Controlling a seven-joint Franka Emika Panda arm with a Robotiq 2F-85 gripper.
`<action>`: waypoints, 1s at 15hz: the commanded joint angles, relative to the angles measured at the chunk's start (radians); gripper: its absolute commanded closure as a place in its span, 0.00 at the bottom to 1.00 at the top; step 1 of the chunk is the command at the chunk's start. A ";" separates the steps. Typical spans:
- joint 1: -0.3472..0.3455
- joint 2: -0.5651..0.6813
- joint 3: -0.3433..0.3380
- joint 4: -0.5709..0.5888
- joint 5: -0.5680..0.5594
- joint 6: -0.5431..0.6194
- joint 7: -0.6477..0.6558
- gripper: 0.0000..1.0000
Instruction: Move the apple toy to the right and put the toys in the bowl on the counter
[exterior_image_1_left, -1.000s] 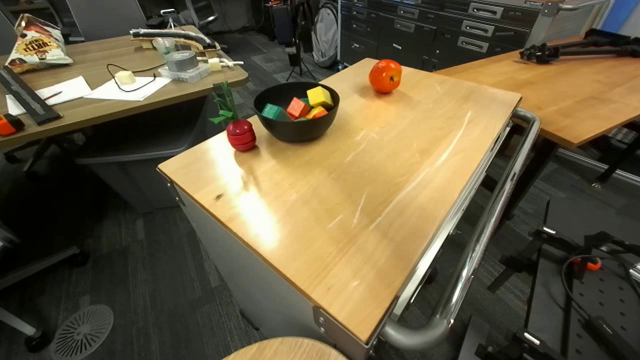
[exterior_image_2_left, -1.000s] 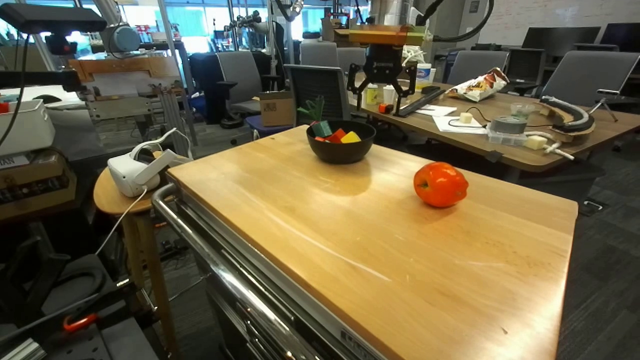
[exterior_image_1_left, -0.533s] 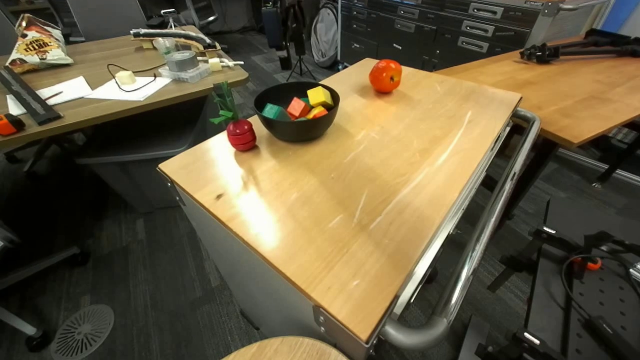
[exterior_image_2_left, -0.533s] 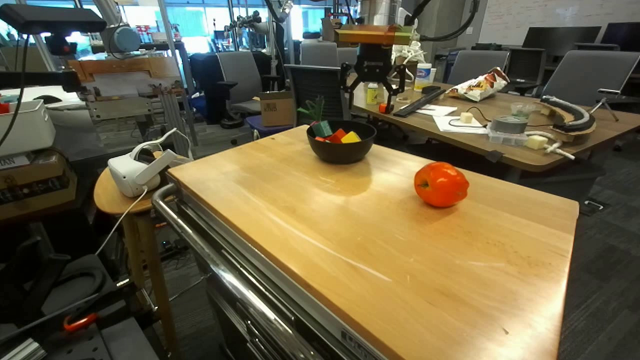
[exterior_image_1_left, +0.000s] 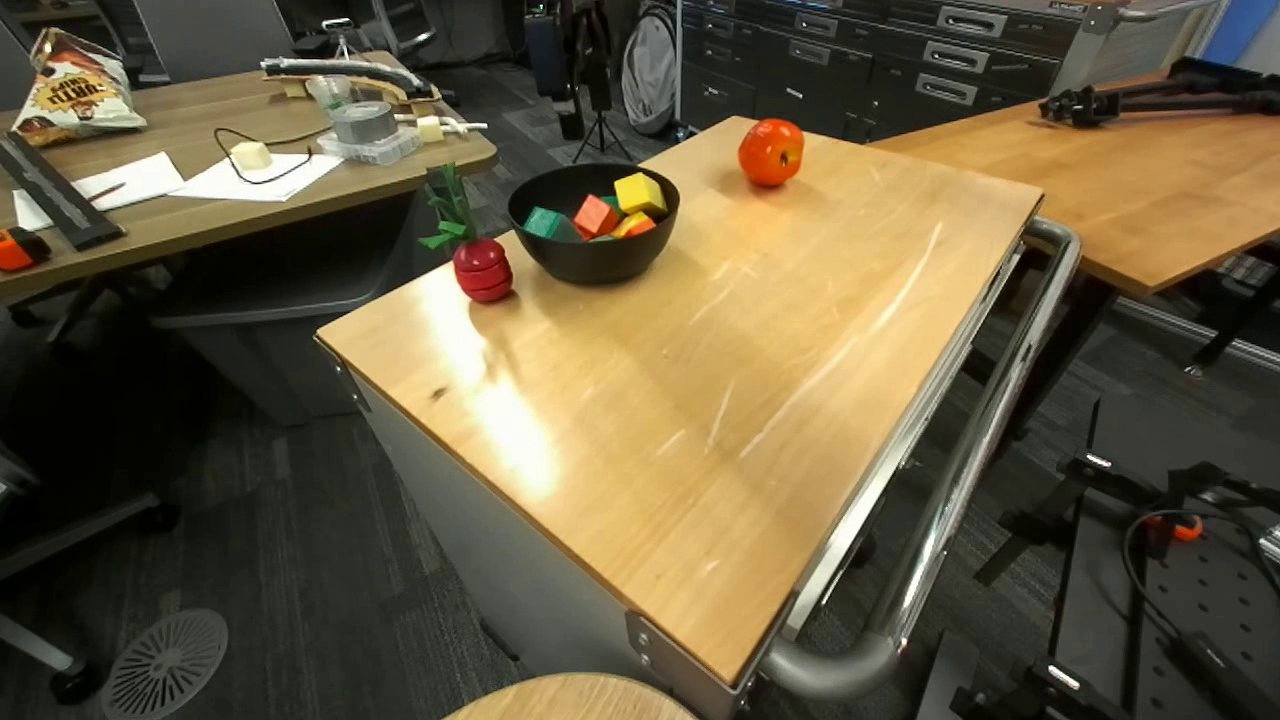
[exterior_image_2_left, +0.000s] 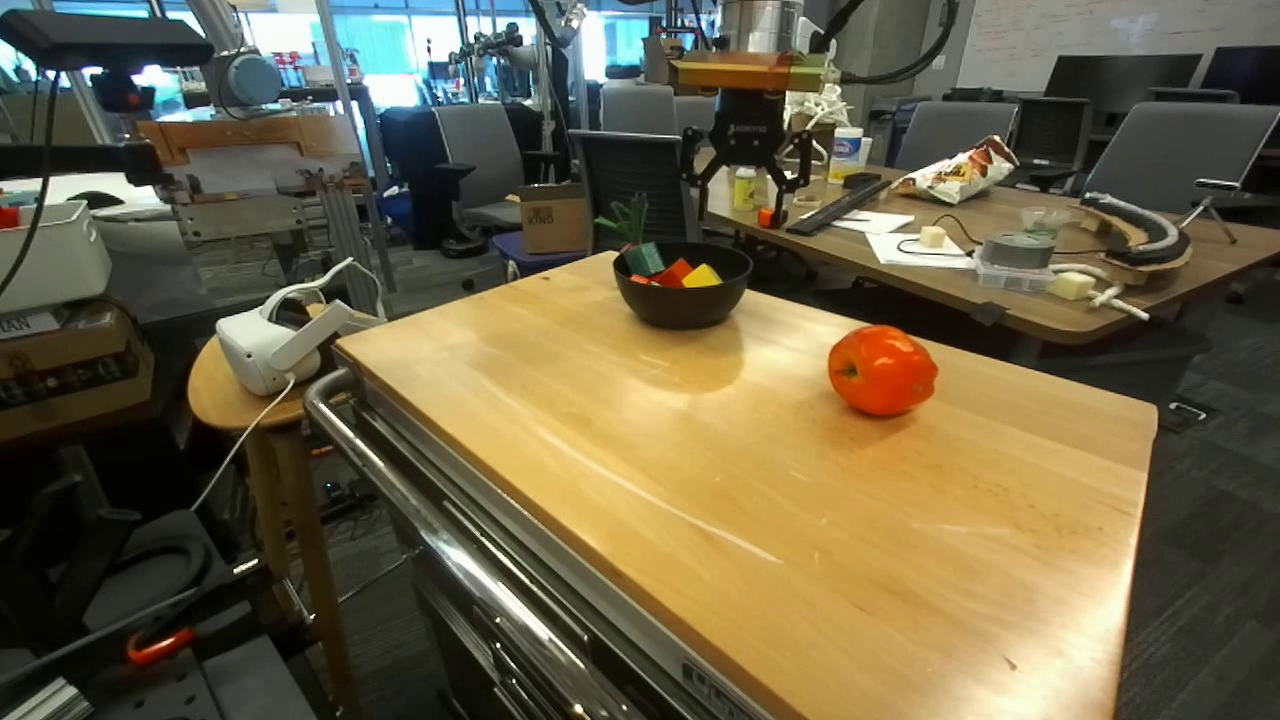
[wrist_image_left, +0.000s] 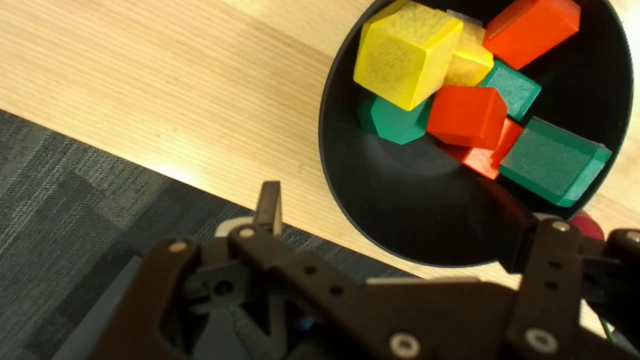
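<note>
Counter (exterior_image_2_left: 720, 450): flat, wood-grained, below the gripper (exterior_image_2_left: 740, 214) in an exterior view. Bowl (exterior_image_2_left: 685, 308): round, matte black, below and left of the gripper, containing angular red, yellow and green blocks (exterior_image_2_left: 674, 271). Gripper jaws: spread apart. Apple (exterior_image_2_left: 882, 372): glossy, bulbous, orange-red, on the counter below and right of the gripper; lies sideways, stem facing left, long axis left-right.

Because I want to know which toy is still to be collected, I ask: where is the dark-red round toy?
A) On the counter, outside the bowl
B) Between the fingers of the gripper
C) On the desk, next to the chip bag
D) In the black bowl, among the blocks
A, since in an exterior view the dark-red round toy stands on the wooden counter, outside the black bowl.
</note>
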 joint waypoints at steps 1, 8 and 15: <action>0.000 0.000 0.000 0.000 0.000 0.000 0.000 0.06; 0.055 -0.006 -0.009 -0.048 -0.012 0.159 0.111 0.00; 0.054 -0.011 -0.007 -0.076 -0.009 0.124 0.114 0.00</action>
